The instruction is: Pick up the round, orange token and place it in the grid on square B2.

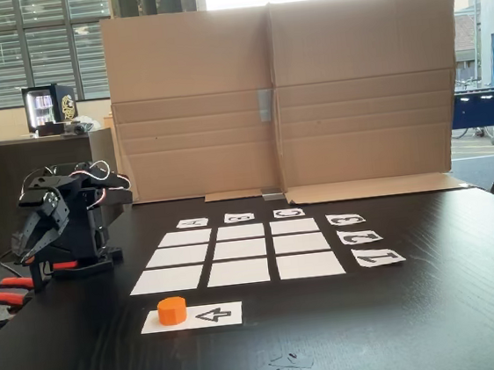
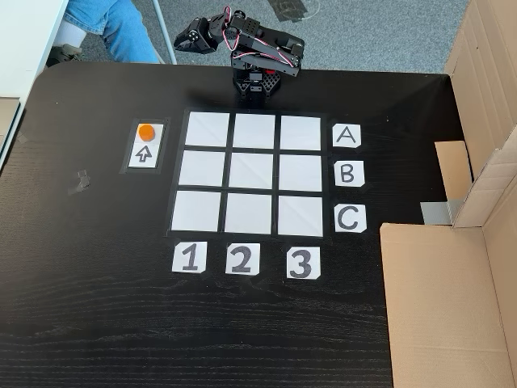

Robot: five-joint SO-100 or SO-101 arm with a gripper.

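The orange token (image 1: 172, 310) (image 2: 146, 131) stands on a white strip with a black arrow (image 1: 215, 315) (image 2: 144, 154), apart from the grid (image 1: 184, 237) (image 2: 208, 129). The grid is nine white paper cells. Its central cell is square B2 (image 1: 241, 248) (image 2: 254, 171), and nothing lies on it. In a fixed view the black arm sits folded at the left of the table, its gripper (image 1: 26, 251) pointing mostly sideways and a little down. From above, the gripper (image 2: 184, 38) hangs past the table's top edge, well away from the token. The jaws look shut with nothing held.
A cardboard wall (image 1: 282, 93) (image 2: 444, 307) closes off the far side. Letter labels (image 2: 346, 173) and number labels (image 2: 241, 259) edge the grid. Red clamps (image 1: 11, 294) grip the table edge near the arm's base. A person's leg in jeans (image 2: 113, 28) is beside the table. Tape scraps (image 1: 288, 364) lie in front.
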